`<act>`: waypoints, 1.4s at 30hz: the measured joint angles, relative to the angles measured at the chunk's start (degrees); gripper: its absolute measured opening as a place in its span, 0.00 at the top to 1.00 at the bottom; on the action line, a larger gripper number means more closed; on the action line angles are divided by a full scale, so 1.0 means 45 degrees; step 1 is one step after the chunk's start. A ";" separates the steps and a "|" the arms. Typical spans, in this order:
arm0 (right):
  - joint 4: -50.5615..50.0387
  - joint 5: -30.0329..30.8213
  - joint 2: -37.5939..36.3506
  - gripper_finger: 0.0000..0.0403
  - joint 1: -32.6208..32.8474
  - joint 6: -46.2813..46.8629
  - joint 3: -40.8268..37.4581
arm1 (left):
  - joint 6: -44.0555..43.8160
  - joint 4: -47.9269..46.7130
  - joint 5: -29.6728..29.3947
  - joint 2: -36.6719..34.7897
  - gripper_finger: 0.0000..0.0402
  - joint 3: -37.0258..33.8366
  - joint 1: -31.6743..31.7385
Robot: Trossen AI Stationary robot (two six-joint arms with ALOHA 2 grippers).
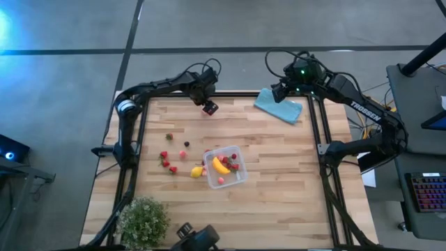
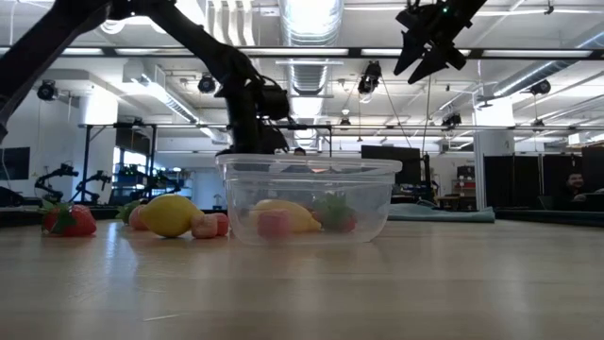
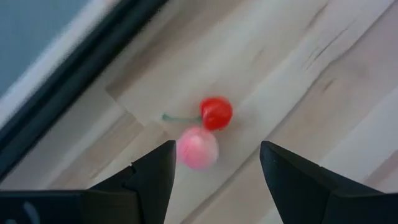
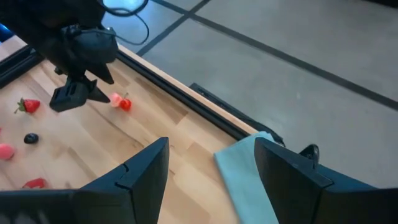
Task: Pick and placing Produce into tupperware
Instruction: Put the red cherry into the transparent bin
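Both arms were dark, slim and jointed, trailing looped black cables. The right arm [image 1: 362,111] bore white lettering and a green light by its wrist; the left arm [image 1: 157,87] had a silvery base joint.

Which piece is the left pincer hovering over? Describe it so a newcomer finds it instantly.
Start at the table's far edge, where the open left pincer hangs. Below it lies a red cherry with a green stem, touching a pale pink piece, well apart from the other fruit.

The clear tupperware [image 1: 225,166] sits upright mid-counter, holding a banana [image 1: 220,166] and berries. A lemon [image 1: 197,171] lies just beside it. Strawberries [image 1: 165,160] are scattered nearby.
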 joint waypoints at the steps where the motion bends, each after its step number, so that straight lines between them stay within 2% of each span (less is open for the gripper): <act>1: -0.0035 0.0003 0.0000 0.43 0.0000 0.0022 0.0000 | 0.0168 -0.0049 0.0001 0.0100 0.46 0.0026 0.0001; 10: 0.0015 0.0004 0.0000 0.43 0.0000 0.0401 0.0000 | 0.2202 0.0275 -0.0004 0.0556 0.46 0.0459 0.0025; 17: 0.0038 0.0008 0.0000 0.43 0.0000 0.0859 0.0000 | 0.2423 -0.1515 -0.0029 0.0861 0.46 0.1035 0.0050; 26: 0.0029 0.0003 0.0009 0.43 0.0000 0.1058 -0.0010 | 0.2076 -0.1578 -0.0038 -0.1119 0.46 0.0517 -0.0004; 32: 0.0033 -0.0173 0.0335 0.43 0.0000 0.1062 -0.0010 | 0.1073 -0.3216 0.0517 -0.2315 0.46 0.0161 -0.0133; 37: 0.0231 -0.1534 0.2255 0.43 0.0005 0.0080 -0.0019 | 0.0299 -0.3205 0.0859 -0.4067 0.46 0.0060 -0.0594; 42: 0.0631 -0.3051 0.4516 0.43 0.0005 -0.1232 0.0642 | -0.1823 -0.3146 0.0813 -0.6116 0.46 -0.0281 -0.0790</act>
